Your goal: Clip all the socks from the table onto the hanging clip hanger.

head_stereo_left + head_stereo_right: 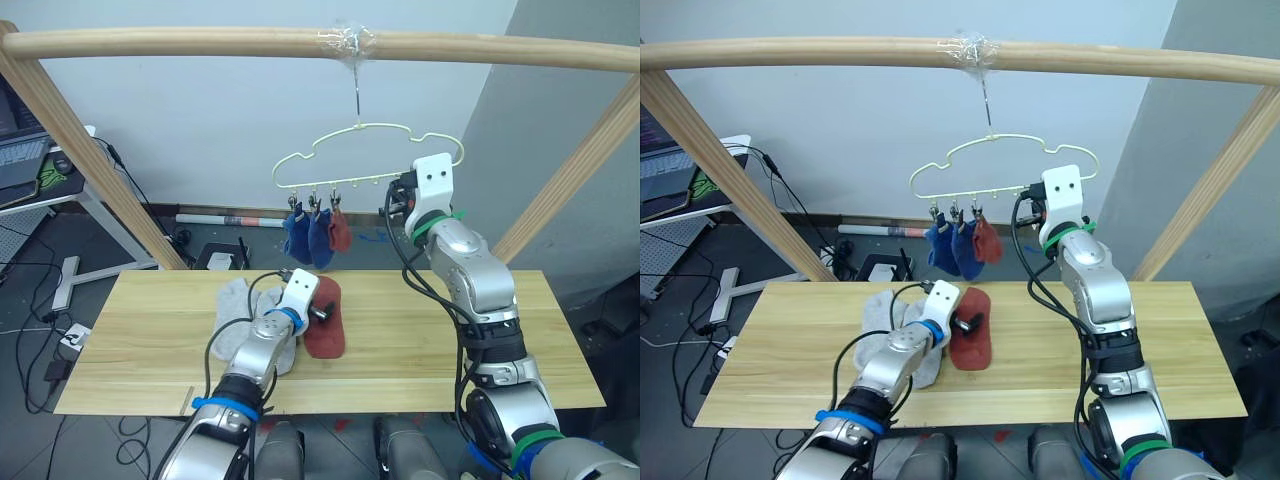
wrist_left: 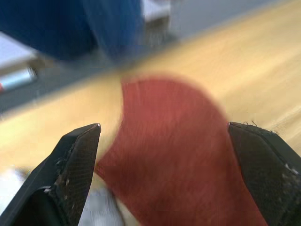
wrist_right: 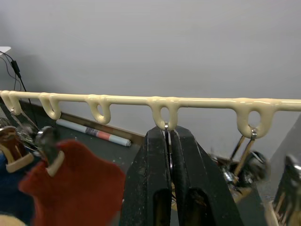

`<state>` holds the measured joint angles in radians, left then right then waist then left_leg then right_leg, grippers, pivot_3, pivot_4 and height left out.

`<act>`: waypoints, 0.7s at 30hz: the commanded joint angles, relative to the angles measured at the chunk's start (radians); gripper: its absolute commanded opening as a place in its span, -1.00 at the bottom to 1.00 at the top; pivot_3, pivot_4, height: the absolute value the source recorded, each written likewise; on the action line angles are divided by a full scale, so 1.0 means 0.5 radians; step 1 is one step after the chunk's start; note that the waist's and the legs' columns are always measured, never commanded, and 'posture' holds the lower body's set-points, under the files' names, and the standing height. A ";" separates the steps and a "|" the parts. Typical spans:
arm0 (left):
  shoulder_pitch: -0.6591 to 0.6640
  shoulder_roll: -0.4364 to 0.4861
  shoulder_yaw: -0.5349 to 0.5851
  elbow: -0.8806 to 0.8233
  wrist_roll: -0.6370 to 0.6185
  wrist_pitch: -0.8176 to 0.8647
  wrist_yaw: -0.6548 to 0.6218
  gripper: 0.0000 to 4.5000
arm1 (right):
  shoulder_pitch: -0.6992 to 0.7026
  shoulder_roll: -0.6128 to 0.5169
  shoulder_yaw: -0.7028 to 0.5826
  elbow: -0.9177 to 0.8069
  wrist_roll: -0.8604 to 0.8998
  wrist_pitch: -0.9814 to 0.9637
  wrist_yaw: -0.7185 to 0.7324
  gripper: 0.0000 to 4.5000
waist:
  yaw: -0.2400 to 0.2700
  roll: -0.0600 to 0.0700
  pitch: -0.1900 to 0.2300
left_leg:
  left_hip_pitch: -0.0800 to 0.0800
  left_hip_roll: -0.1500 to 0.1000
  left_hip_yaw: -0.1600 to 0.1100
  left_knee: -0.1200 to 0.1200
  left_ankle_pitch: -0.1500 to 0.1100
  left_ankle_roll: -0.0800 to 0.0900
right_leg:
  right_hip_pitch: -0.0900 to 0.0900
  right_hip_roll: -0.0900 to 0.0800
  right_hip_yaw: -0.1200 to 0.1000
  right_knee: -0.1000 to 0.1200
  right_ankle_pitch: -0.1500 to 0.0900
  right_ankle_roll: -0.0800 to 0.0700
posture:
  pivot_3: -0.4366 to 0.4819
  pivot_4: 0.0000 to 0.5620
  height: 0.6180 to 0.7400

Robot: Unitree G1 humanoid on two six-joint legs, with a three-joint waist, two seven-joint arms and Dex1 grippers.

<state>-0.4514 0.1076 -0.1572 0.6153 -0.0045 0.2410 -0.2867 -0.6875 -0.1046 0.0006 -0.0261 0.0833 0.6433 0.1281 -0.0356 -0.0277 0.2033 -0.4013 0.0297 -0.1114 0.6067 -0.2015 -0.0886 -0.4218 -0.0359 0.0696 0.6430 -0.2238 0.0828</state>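
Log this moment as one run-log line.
left end effector: open over red sock on table | right end effector: shut on clip under clip hanger | hung: two blue, one red | grey socks on table

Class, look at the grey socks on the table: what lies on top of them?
The robot's left arm crosses over the grey socks, hiding part of them. The red sock lies beside them on the table.
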 commanded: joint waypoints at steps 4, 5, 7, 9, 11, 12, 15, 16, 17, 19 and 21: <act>0.040 -0.003 -0.044 0.020 0.005 0.067 -0.205 0.44 | 0.008 -0.025 -0.055 -0.061 0.005 0.063 -0.036 -1.00 | -0.021 0.000 0.000 | 0.003 0.000 -0.001 0.000 0.000 0.000 | 0.001 0.000 -0.001 0.002 -0.002 -0.003 | -0.21 -0.30 1.00; 0.050 0.004 -0.059 0.013 0.020 0.066 -0.221 0.30 | 0.005 -0.027 -0.058 -0.057 0.006 0.064 -0.036 -1.00 | -0.027 0.000 0.000 | 0.003 0.000 -0.001 0.000 0.000 0.000 | 0.001 0.000 -0.001 0.002 -0.003 -0.004 | -0.21 -0.30 1.00; 0.088 0.094 -0.229 -0.016 0.206 -0.103 -0.250 0.03 | 0.006 -0.026 -0.056 -0.055 0.005 0.061 -0.037 -1.00 | -0.031 0.000 0.000 | 0.003 0.000 -0.001 0.000 0.000 0.000 | 0.002 0.000 0.000 0.002 -0.004 -0.006 | -0.21 -0.30 1.00; 0.101 0.145 -0.333 -0.019 0.320 -0.221 -0.261 -0.23 | 0.004 -0.030 -0.055 -0.046 0.009 0.053 -0.035 -1.00 | -0.033 0.000 0.000 | 0.004 0.000 -0.001 0.000 0.000 0.000 | 0.002 0.000 0.000 0.002 -0.004 -0.006 | -0.20 -0.30 1.00; 0.109 0.186 -0.416 0.012 0.422 -0.354 -0.253 -0.50 | 0.000 -0.034 -0.055 -0.036 0.011 0.048 -0.036 -1.00 | -0.032 0.000 0.000 | 0.003 0.000 -0.001 0.000 0.000 0.000 | 0.002 0.000 0.000 0.002 -0.004 -0.006 | -0.20 -0.30 1.00; 0.110 0.200 -0.445 0.033 0.462 -0.408 -0.244 -0.64 | -0.003 -0.035 -0.055 -0.031 0.012 0.046 -0.036 -1.00 | -0.032 0.000 0.000 | 0.003 0.000 -0.001 0.000 0.000 0.000 | 0.002 0.000 0.000 0.001 -0.004 -0.006 | -0.20 -0.30 1.00; 0.125 0.207 -0.459 0.117 0.504 -0.537 -0.231 -0.97 | -0.007 -0.044 -0.054 -0.019 0.013 0.040 -0.028 -1.00 | -0.032 0.000 0.000 | 0.003 0.000 -0.001 0.000 0.000 0.000 | 0.002 0.000 0.000 0.001 -0.004 -0.007 | -0.20 -0.30 1.00; 0.127 0.202 -0.441 0.130 0.500 -0.568 -0.226 -0.97 | -0.007 -0.049 -0.055 -0.018 0.014 0.042 -0.024 -1.00 | -0.032 0.000 0.000 | 0.003 0.000 -0.001 0.000 0.000 0.000 | 0.002 0.000 0.000 0.001 -0.005 -0.007 | -0.20 -0.30 1.00; 0.126 0.198 -0.426 0.139 0.498 -0.591 -0.223 -0.97 | -0.008 -0.052 -0.056 -0.017 0.015 0.043 -0.021 -1.00 | -0.032 0.000 0.000 | 0.003 0.000 -0.001 0.000 0.000 0.000 | 0.002 0.000 0.000 0.001 -0.005 -0.007 | -0.20 -0.30 1.00; 0.125 0.170 -0.352 0.113 0.408 -0.639 -0.269 -0.97 | -0.014 -0.067 -0.065 -0.015 0.023 0.050 -0.011 -1.00 | -0.032 0.000 0.000 | 0.003 0.000 -0.001 0.000 0.000 0.000 | 0.002 0.000 0.000 0.001 -0.005 -0.007 | -0.19 -0.30 1.00; 0.138 0.127 -0.268 0.052 0.258 -0.695 -0.389 -0.97 | -0.023 -0.085 -0.080 -0.011 0.041 0.060 0.001 -1.00 | -0.032 0.001 0.000 | 0.003 0.000 -0.001 0.000 0.000 0.000 | 0.001 0.000 0.000 0.001 -0.005 -0.007 | -0.19 -0.30 1.00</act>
<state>-0.3916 0.1830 -0.3070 0.6597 0.1679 -0.0797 -0.4460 -0.6974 -0.1289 -0.0028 -0.0371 0.1020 0.6624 0.1309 -0.0518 -0.0273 0.2035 -0.4004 0.0298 -0.1117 0.6065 -0.2016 -0.0885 -0.4216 -0.0360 0.0693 0.6434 -0.2261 0.0791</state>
